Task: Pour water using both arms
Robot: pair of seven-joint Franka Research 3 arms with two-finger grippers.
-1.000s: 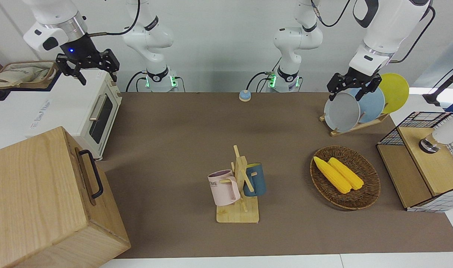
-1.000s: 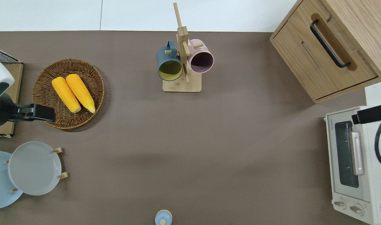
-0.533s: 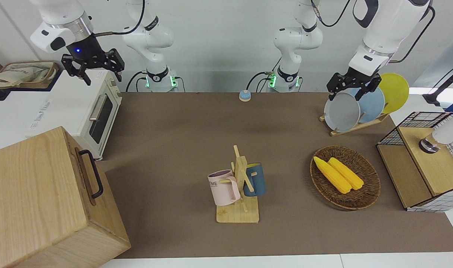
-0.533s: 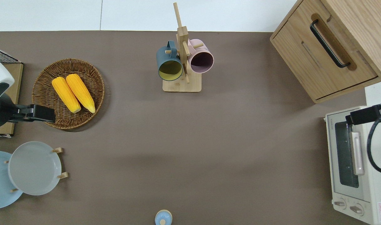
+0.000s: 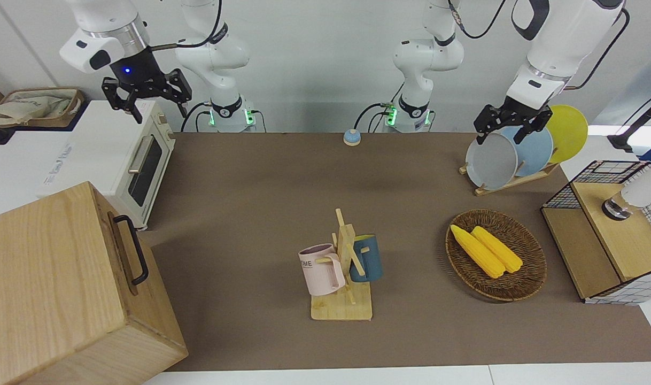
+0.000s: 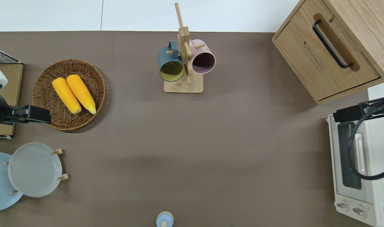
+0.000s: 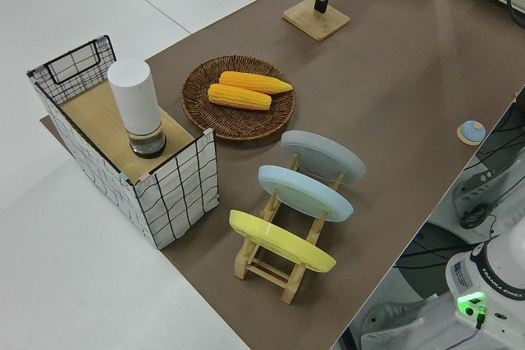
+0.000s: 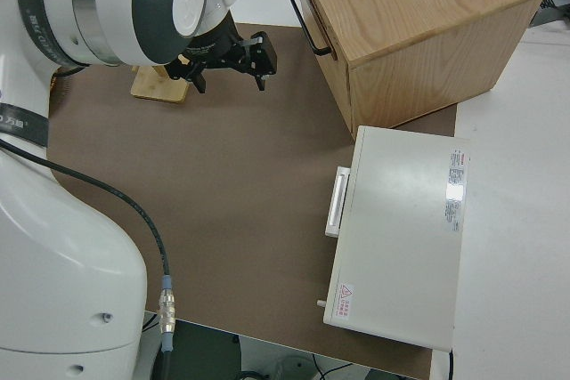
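Both arms are up in the air. My right gripper [image 5: 146,101] [image 6: 349,114] [image 8: 230,64] hangs open and empty over the toaster oven's [image 5: 117,155] corner farthest from the robots. My left gripper [image 5: 510,125] [image 6: 37,114] is open and empty over the rim of the wicker basket [image 6: 43,91]. A pink mug [image 5: 319,270] and a dark blue mug [image 5: 369,256] hang on a wooden rack [image 5: 342,309] mid-table. A white cylinder [image 7: 135,104] stands in the wire basket [image 7: 172,194]. No water is in view.
A wooden cabinet [image 5: 63,283] stands at the right arm's end, farther from the robots than the toaster oven. Two corn cobs [image 5: 486,250] lie in the wicker basket. A rack holds three plates [image 5: 510,155]. A small blue bell [image 5: 351,137] sits near the arms' bases.
My right gripper has moved from over the toaster oven toward the table's middle and away from the robots. My left gripper has shifted slightly toward its own end of the table.
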